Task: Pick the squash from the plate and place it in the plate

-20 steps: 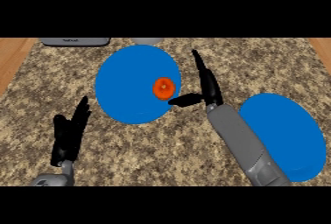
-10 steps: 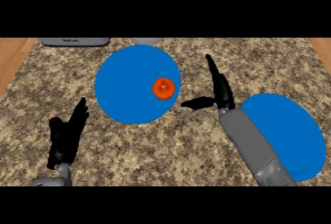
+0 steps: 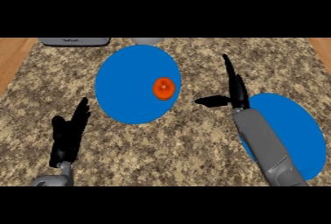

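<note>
- I am looking steeply down at the speckled counter (image 3: 168, 144), where two blue plates are lying well apart.
- The squash (image 3: 163, 88), small and orange, is sitting on the left plate (image 3: 126, 83), near that plate's right edge.
- My right hand (image 3: 234, 89) is hovering over the counter between the two plates, its fingers straight and pointing away from me, the thumb sticking out to the left; it is holding nothing and is standing apart from the squash.
- Its grey forearm is crossing the left part of the right plate (image 3: 294, 131), which is carrying nothing that I can see.
- My left hand (image 3: 70, 133) is resting near the lower left, fingers straight and up, holding nothing.
- A grey object (image 3: 74, 41) is lying at the counter's far edge, upper left; I cannot tell what it is.
</note>
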`<action>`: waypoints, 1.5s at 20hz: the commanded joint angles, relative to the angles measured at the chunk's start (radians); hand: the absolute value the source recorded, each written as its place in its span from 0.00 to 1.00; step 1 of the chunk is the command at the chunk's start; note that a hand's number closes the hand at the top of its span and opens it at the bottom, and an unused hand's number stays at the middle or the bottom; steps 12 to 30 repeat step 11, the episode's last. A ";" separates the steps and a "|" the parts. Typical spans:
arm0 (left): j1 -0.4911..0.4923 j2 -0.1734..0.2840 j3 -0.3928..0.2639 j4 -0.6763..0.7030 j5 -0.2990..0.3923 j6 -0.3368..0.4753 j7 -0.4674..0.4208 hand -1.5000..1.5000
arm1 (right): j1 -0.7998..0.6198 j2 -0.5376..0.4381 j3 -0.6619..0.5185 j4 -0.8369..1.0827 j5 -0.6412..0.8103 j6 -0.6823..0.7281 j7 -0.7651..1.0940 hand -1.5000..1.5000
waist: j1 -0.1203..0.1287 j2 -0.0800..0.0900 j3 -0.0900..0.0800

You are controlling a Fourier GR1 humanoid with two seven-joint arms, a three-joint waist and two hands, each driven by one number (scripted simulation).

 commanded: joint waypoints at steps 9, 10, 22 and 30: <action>-0.044 -0.042 0.007 0.010 -0.037 0.025 0.035 0.50 | 0.033 -0.030 -0.084 0.059 0.027 -0.044 -0.063 0.00 | 0.000 0.001 0.000; -0.024 -0.025 0.023 0.057 -0.025 -0.008 -0.020 0.50 | 0.026 -0.057 -0.077 0.044 0.039 -0.021 -0.023 0.00 | -0.001 0.000 0.000; 0.012 -0.039 0.008 0.042 -0.033 0.000 -0.058 0.50 | 0.067 -0.061 -0.044 -0.040 0.059 -0.029 0.041 0.00 | -0.005 -0.002 0.000; 0.012 -0.039 0.008 0.042 -0.033 0.000 -0.058 0.50 | 0.067 -0.061 -0.044 -0.040 0.059 -0.029 0.041 0.00 | -0.005 -0.002 0.000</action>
